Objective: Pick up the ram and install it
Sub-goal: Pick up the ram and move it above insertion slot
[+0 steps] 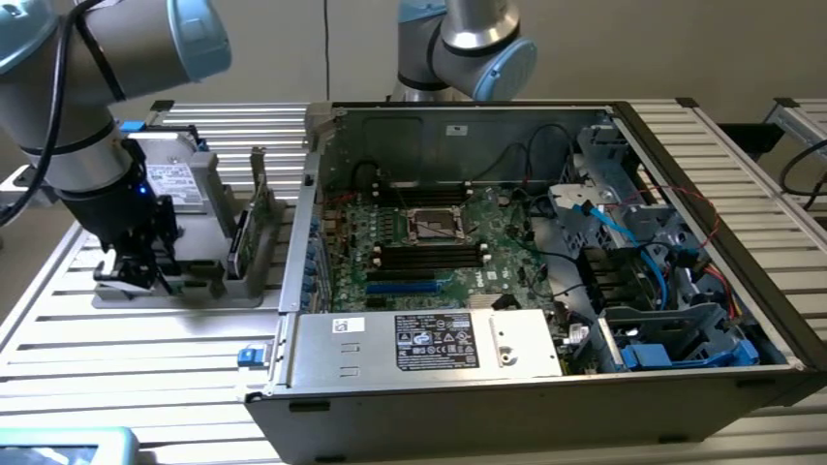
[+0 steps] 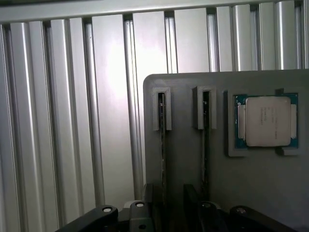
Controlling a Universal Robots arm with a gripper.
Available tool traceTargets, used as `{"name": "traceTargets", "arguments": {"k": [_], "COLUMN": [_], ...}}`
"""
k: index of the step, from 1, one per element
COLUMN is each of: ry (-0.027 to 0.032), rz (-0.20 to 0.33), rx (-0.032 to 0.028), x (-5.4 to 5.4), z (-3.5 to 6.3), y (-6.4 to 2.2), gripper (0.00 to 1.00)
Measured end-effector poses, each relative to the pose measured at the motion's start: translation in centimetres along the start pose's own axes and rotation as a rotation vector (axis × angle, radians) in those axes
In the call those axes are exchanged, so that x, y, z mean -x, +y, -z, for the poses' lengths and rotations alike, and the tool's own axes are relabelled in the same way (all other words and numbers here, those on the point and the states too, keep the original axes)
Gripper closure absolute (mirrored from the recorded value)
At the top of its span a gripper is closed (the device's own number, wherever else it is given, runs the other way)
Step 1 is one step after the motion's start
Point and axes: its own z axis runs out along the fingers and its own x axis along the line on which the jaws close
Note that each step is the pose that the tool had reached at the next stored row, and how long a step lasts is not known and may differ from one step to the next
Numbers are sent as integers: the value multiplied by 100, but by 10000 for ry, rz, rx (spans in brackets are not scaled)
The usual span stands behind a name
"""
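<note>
The ram (image 2: 162,140) stands in its slot with the gripper (image 2: 169,208) open around it.
It sits on its thin edge near the gray holder's (image 2: 260,188) edge, next to another stick (image 2: 205,140). The fingers are partly open, one on each side, holding nothing. Bare table slats (image 2: 72,125) lie past the edge.

One grey tray (image 2: 260,186), two edge-on boards (image 2: 162,145), one processor chip (image 2: 267,121), and one open computer case (image 1: 387,412).

ram (image 2: 162,145): edge-on, lower end hidden behind end effector (image 2: 169,205) | tray (image 2: 251,193): cut off at view's edge
</note>
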Motion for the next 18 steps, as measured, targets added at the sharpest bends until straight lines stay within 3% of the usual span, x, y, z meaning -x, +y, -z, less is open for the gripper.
{"name": "traceTargets", "arguments": {"k": [5,7,8,10,18], "ry": [2,4,-1,0,26], "rz": [1,2,2,1,7], "rx": [2,3,-1,2,-9], "x": [0,0,0,-4,-15], "z": [-36,-33,-13,75,392], "y": [1,1,-1,-2,-2], "gripper": [64,76,76,86,86]}}
